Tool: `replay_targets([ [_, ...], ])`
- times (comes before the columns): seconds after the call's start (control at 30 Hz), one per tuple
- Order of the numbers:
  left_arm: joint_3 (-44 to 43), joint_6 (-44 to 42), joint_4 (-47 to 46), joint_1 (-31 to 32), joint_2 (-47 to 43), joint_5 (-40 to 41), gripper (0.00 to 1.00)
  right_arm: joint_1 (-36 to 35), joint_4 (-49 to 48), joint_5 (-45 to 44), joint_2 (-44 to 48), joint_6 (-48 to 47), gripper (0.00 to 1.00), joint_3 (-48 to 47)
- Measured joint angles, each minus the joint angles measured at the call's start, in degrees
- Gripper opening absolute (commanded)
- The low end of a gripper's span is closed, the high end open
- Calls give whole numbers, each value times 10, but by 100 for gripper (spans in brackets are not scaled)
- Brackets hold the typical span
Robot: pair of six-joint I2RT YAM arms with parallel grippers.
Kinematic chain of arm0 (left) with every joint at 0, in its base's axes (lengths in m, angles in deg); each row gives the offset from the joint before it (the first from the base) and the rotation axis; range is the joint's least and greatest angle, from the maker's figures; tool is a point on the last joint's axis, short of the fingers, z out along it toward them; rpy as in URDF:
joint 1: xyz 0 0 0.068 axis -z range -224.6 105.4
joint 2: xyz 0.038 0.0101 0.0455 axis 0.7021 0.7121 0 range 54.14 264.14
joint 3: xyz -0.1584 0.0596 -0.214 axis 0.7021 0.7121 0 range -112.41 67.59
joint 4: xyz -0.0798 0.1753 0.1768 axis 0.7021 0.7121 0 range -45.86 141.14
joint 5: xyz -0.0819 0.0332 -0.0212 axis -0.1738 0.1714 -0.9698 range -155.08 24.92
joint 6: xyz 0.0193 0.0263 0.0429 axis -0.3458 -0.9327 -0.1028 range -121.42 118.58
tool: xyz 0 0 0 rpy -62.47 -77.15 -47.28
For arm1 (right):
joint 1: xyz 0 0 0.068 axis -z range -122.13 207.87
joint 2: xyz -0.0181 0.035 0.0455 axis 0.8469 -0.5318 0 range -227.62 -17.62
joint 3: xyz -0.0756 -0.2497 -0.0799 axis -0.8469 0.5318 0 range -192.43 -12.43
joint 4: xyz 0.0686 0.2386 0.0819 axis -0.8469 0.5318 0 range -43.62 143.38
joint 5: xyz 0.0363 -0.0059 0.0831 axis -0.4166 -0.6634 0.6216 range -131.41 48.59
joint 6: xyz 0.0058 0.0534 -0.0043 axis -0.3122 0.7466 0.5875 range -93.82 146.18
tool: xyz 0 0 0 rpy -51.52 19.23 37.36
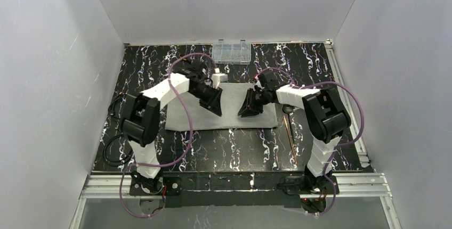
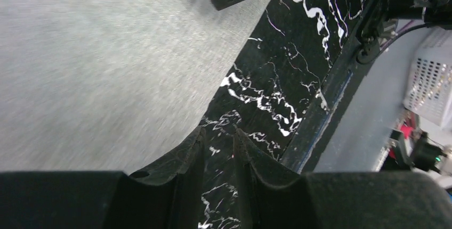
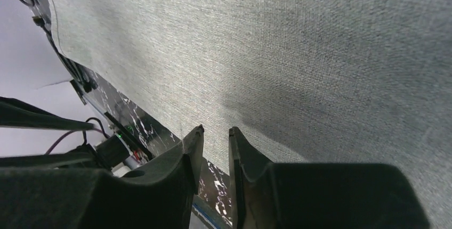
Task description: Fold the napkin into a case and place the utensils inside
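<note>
- The napkin [image 1: 229, 120] is lying flat in the middle of the desk [image 1: 229, 149]. It looks like a wide rectangle, no pocket shape yet imo. The utensils [image 1: 291, 133] sit on bare desk to its right, spoon end near the cloth's right edge.
- Left pincer [image 2: 219, 136]: fingers a little apart with nothing between them. In its own camera the tips line up with bare desk just beside the cloth's edge.
- Right pincer [image 3: 216, 133]: same deal, narrow gap and empty, with the tips right at an edge of the cloth.
- Risk one: with gaps that narrow, either pincer could land on top of the fabric and shove it instead of getting a finger under the hem. You'd get a bunched wrinkle, not a fold.
- Risk two: both arms are crowded over the middle. If they go for the same stretch of edge, they could bump.
- Risk three: if only one side catches, the fold goes skewed. The case then ends up crooked and too tight for the utensils.
- Risk four: dragging the cloth to the right could sweep the utensils along. They look thin and slidey, so they could scatter.
</note>
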Motion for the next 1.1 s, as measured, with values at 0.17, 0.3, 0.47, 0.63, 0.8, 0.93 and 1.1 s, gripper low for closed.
replay_targets([
  [0.17, -8, 39, -16, 59, 73, -7, 23, -1, 8, 28, -27, -10, 29, 0],
  [0.3, -11, 51, -21, 70, 102, -4, 22, 0, 13, 43, -37, -16, 27, 0],
  [0.47, -11, 36, -13, 70, 106, 27, 21, 0, 25, 46, -40, -27, 23, -5],
  [0.63, -5, 7, 3, 70, 106, 73, 21, 1, 33, 47, -45, -28, 22, -9],
  [0.8, 4, -2, 13, 70, 106, 62, 20, 2, 36, 43, -45, -28, 22, -11],
  [0.93, -7, -10, 28, 71, 118, 24, 19, 2, 37, 40, -45, -27, 21, -11],
  [1.1, -14, -31, 59, 67, 143, 11, 18, 2, 38, 37, -45, -27, 20, -11],
])
